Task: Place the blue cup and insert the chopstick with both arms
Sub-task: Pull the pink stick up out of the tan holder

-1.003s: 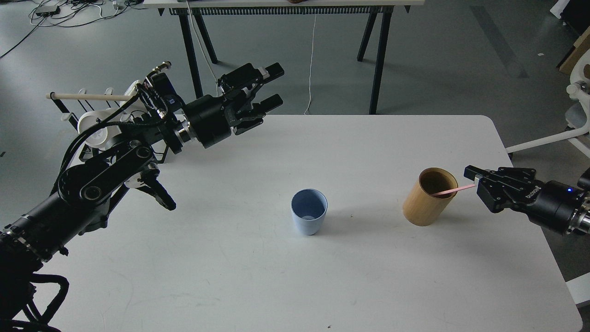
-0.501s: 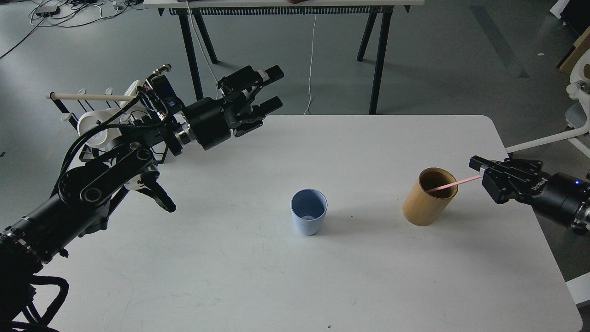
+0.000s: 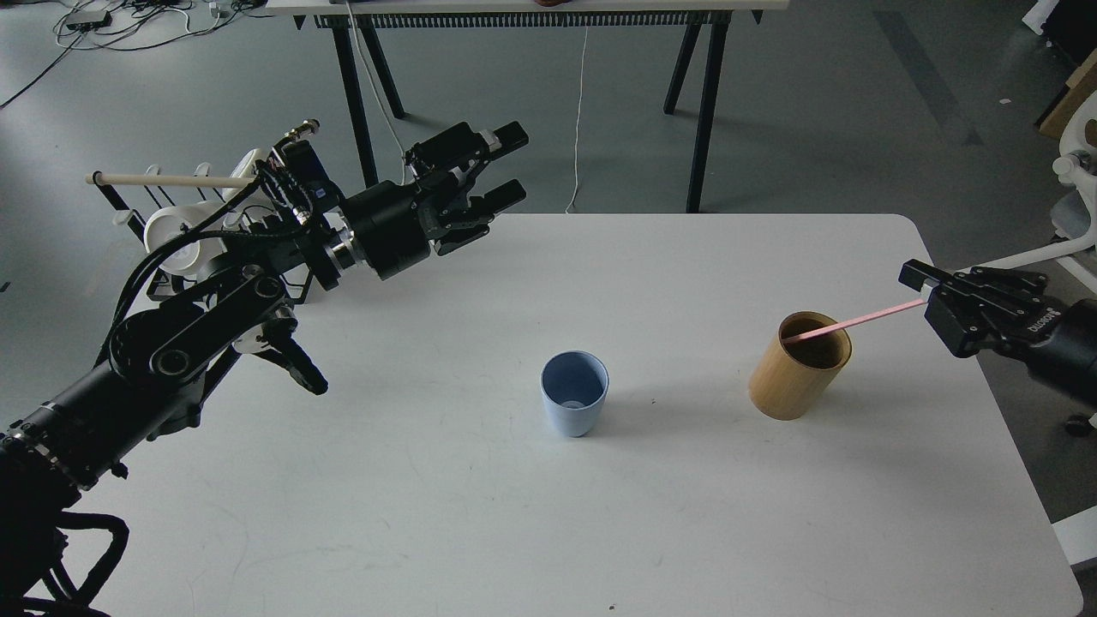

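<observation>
Two pincers point across the table: your right pincer (image 3: 921,291) pinches the chopstick (image 3: 853,322), whose far tip is still inside the bamboo cylinder (image 3: 799,367). Left of that cylinder the blue cup (image 3: 574,394) stands upright on the surface (image 3: 514,514). Your left pincer (image 3: 506,163), fingers spread, hovers behind it and slightly to the left.

Grey floor (image 3: 814,103), black-legged trestle table (image 3: 703,103) at the back, tangled cables (image 3: 128,21) top left, white cord (image 3: 579,111) hanging
</observation>
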Tool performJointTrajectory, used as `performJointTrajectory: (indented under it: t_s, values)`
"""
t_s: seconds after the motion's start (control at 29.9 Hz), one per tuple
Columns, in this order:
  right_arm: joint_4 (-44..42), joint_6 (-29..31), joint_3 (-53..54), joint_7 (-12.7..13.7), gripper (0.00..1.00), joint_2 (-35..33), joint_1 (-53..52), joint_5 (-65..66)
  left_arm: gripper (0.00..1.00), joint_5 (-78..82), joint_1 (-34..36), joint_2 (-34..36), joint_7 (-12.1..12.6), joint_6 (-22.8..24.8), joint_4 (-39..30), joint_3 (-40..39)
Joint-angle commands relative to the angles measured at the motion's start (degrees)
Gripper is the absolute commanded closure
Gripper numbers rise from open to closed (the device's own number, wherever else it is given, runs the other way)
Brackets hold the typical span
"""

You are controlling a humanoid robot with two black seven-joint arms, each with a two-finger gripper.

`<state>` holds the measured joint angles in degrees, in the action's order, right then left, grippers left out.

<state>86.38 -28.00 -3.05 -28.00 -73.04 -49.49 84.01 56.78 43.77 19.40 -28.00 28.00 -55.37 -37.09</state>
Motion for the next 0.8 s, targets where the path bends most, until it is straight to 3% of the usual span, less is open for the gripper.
performJointTrajectory:
  t_s: [0.0,0.3,0.77]
  values:
    - [2.82,0.00,0.23,0.00,1.00,-2.89,0.09,0.01,0.05,-0.01,0.00,0.02,0.00,0.00,0.08,0.00]
    - [8.54,0.00,0.50,0.00,1.00,-9.84,-0.25,0.01,0.05,-0.01,0.00,-0.07,0.00,0.00,0.09,0.00]
    - [12.23,0.00,3.65,0.00,1.00,-13.88,-0.52,-0.43,0.05,-0.01,0.00,0.02,0.00,0.00,0.09,0.00]
